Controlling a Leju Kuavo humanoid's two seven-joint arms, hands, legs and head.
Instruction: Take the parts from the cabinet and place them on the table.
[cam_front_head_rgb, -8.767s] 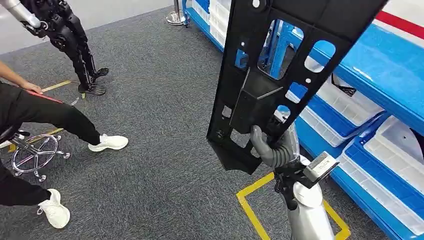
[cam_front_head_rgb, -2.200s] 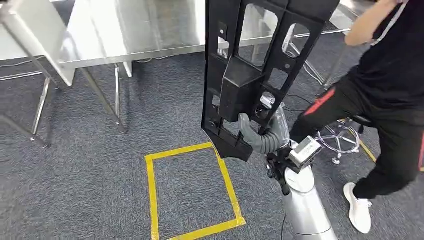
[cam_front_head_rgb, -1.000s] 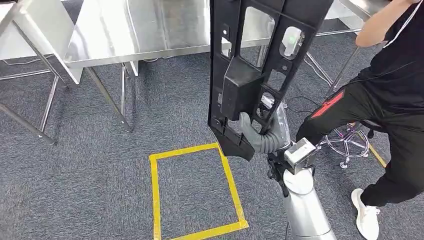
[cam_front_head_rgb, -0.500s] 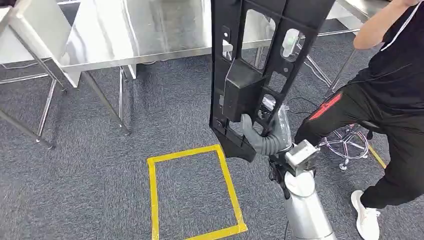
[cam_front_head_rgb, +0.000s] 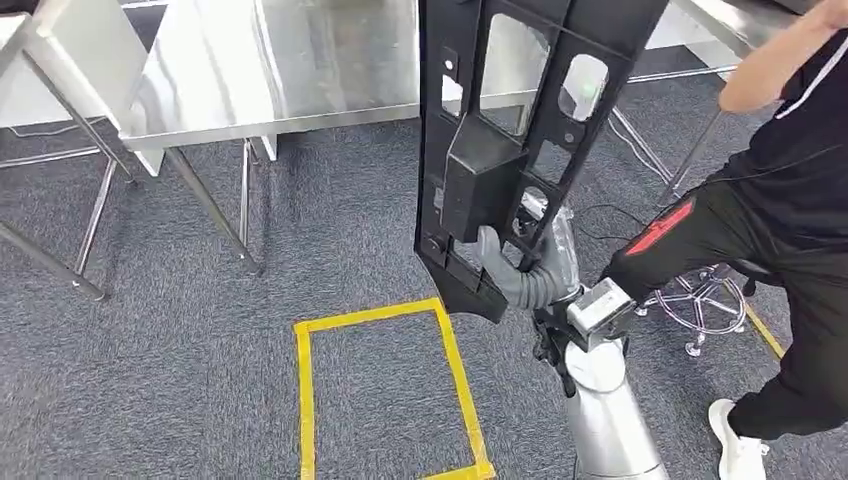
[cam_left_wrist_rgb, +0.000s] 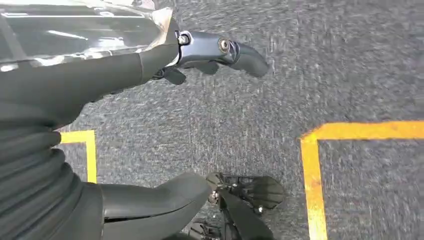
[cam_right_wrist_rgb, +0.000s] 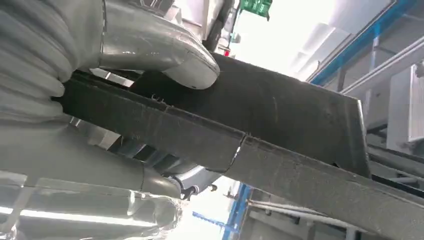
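A long black plastic part (cam_front_head_rgb: 500, 140) with several cut-out windows stands nearly upright in the head view, its upper end past the picture's top. My right hand (cam_front_head_rgb: 525, 275) grips its lower end, thumb across the front. In the right wrist view the thumb (cam_right_wrist_rgb: 165, 52) presses on the part's dark flat edge (cam_right_wrist_rgb: 280, 130). The steel table (cam_front_head_rgb: 290, 60) lies just beyond the part. My left hand (cam_left_wrist_rgb: 150, 65) hangs over the carpet with its fingers apart and nothing in it.
A yellow tape rectangle (cam_front_head_rgb: 305, 385) marks the grey carpet in front of me. A person (cam_front_head_rgb: 790, 200) in black stands close at the right beside a wheeled stool base (cam_front_head_rgb: 705, 305). The table's slanted steel legs (cam_front_head_rgb: 215, 215) reach the floor at the left.
The camera has turned from the blue cabinet to the steel table. Over the last second the view shifted slightly; the person moved a little further right. My right hand's grip on the part is unchanged.
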